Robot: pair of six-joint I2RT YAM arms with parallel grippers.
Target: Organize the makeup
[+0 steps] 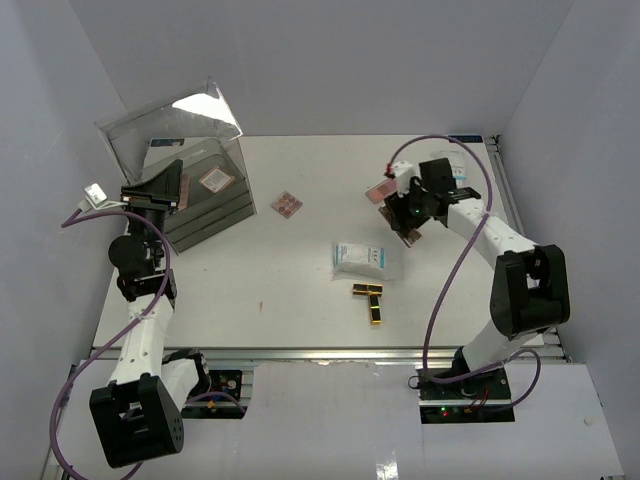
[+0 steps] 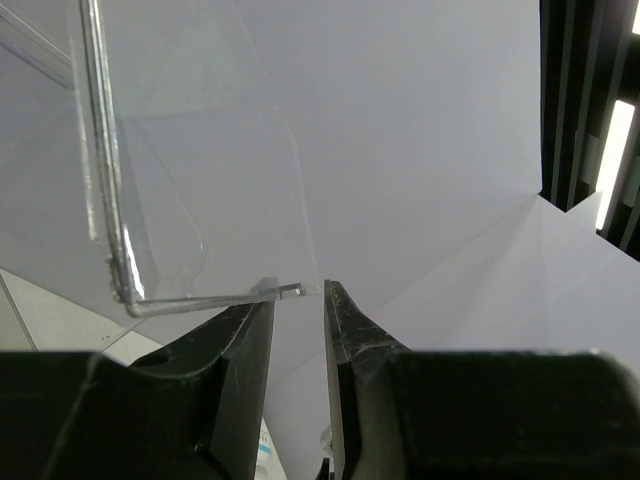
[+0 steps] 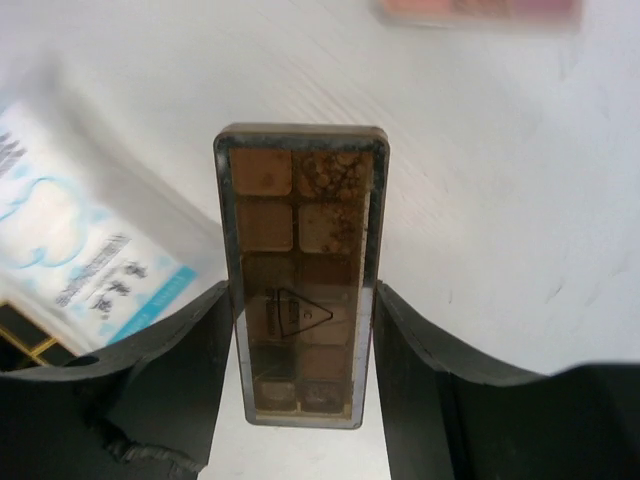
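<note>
While the left gripper [image 2: 298, 295] sits at the far left with the edge of the lid [image 2: 180, 150] of the clear box [image 1: 205, 215] poking in between its half-closed jaws, I honestly can't tell if it's pinching that edge or just propping it. I'd leave that arm alone so the lid stands open. One square palette [image 1: 215, 180] is already lying in the box.

Moving right, there's another square palette [image 1: 287, 204] out on the table [image 1: 280, 270], then a sachet [image 1: 362, 257] and the lipstick tubes [image 1: 371, 300] nearer to me.

Over on the right, the right gripper [image 3: 302, 300] is clamped on the long palette [image 3: 300, 230], one finger on each long side. For the carry to the box I'd go straight up first, hold it level, and pass above the sachet, since the far half sticks out unsupported.

The long palette is off the table. Hard to read: a pink palette [image 1: 383, 190] just past the gripper is cut off in the wrist view. A white-blue packet [image 1: 463, 180] tucked behind the right gripper might be a second sachet, but it's too hidden to say.
</note>
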